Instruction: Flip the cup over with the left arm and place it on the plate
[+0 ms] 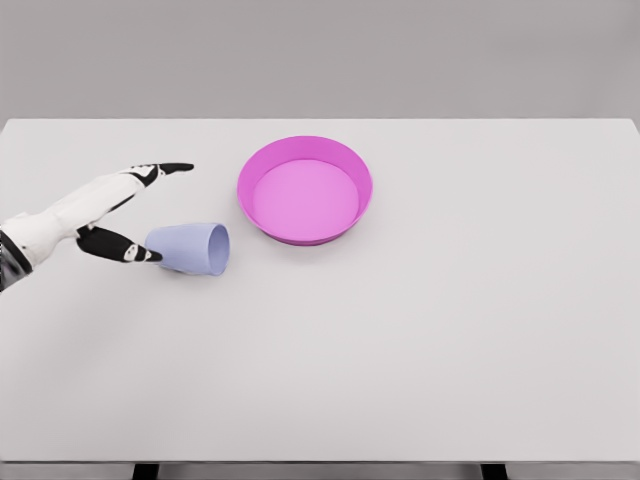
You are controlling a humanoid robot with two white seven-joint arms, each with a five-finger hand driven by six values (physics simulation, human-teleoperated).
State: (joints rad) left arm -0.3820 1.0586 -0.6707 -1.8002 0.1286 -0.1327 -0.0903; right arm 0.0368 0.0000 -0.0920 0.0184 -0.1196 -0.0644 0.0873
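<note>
A pale blue cup [192, 248] lies on its side on the white table, its mouth facing right toward the plate. The pink plate [304, 232] with a raised rim sits a short way to the cup's upper right. My left hand [150, 212] comes in from the left edge and is spread open: the thumb [125, 247] reaches the cup's closed base, while the fingers [165, 169] point right well above the cup. Nothing is held. The right arm does not show.
The white table [420, 340] fills the view, with its front edge near the bottom and a grey wall behind its far edge.
</note>
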